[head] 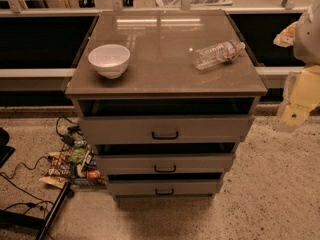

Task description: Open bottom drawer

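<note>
The grey cabinet point(165, 81) has three drawers, and each shows a dark gap above its front panel. The bottom drawer point(195, 187) has the shallowest front and a small dark bar handle point(164, 191); it sits just above the floor and is pulled out a little. My gripper point(294, 113) hangs at the right edge of the view, beside the cabinet's top right corner. It is higher than the cabinet top, well above and to the right of the bottom drawer, and touches nothing.
A white bowl point(109, 60) and a plastic water bottle point(218, 54) lying on its side rest on the cabinet top. Snack packets point(75, 164) and black cables point(30, 171) lie on the floor left of the cabinet. Speckled floor spreads in front and to the right.
</note>
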### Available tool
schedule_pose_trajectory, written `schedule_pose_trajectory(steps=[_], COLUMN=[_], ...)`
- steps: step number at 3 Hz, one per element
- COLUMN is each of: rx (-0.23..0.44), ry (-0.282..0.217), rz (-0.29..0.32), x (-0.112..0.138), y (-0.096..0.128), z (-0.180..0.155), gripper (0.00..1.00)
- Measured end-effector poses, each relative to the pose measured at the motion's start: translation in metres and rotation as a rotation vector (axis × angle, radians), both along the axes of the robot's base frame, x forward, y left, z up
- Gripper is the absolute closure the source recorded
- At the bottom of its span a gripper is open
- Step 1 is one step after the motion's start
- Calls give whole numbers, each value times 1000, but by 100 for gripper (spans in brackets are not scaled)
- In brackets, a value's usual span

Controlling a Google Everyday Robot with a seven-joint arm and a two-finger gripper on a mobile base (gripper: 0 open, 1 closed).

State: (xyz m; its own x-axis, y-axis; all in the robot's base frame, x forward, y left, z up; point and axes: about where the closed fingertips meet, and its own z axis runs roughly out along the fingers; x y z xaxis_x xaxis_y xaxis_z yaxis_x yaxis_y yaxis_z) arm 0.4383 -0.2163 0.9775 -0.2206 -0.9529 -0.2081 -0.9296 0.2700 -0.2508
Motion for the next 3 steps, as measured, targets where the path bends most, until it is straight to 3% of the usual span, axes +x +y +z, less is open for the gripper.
schedule_pose_trajectory(steps=[2,3], rx=[0,3], ry=[-15,-54], rz=[-21,-29], x=[-3,-18], y=[-3,-5], z=[-8,-34], gripper=[0,0])
